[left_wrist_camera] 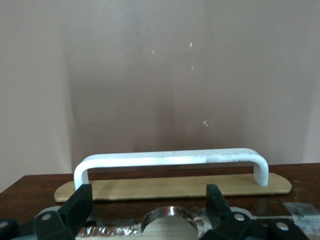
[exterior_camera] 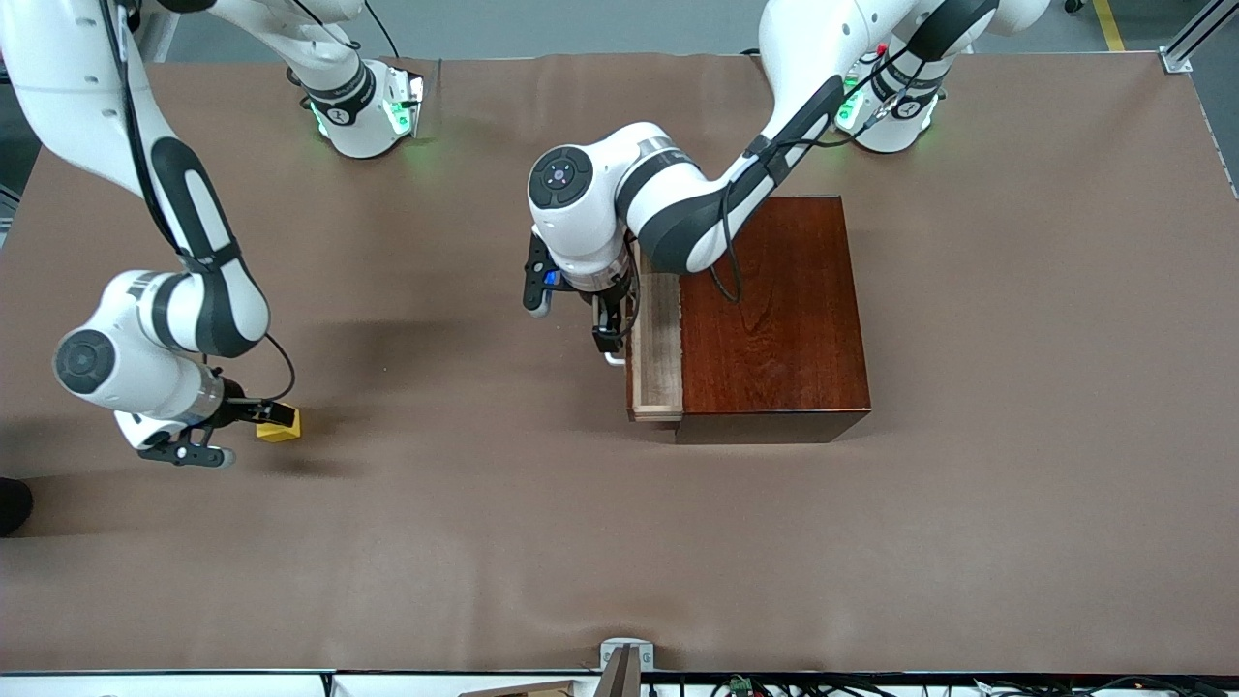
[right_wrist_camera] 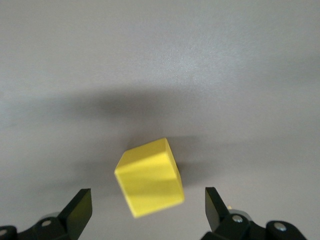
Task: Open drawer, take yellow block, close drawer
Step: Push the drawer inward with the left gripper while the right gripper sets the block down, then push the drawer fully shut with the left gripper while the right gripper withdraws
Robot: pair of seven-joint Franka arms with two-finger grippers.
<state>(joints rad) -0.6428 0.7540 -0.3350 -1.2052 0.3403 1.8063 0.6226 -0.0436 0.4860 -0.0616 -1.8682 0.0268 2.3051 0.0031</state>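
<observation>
The small bright-yellow cube, the yellow block (exterior_camera: 280, 426), sits on the brown cloth-covered table (exterior_camera: 1016, 387) toward the right arm's end, well apart from the dark reddish-brown glossy wooden box (exterior_camera: 774, 310) and a little nearer to the front camera than the box's middle. The right gripper (exterior_camera: 266, 416) is some way above the block; in the right wrist view its 2 black fingers (right_wrist_camera: 75, 212) stand wide apart, with the block (right_wrist_camera: 150, 177) between them and clear gaps on both sides, so nothing is gripped. The block looks tilted and slightly blurred there; whether it rests fully on the table cannot be told. The pale-wood sliding tray, the drawer (exterior_camera: 658, 339), sticks partly out of the box on the side facing the right arm's end, its light interior strip showing. The left gripper (exterior_camera: 610, 339) is just beside the drawer's front, at its white U-shaped bar handle (left_wrist_camera: 170, 162). In the left wrist view the 2 fingers (left_wrist_camera: 80, 207) are spread wide, the handle lies ahead of them, untouched, mounted on a light wooden plate (left_wrist_camera: 175, 187). The left arm reaches over the top of the box from its base.
</observation>
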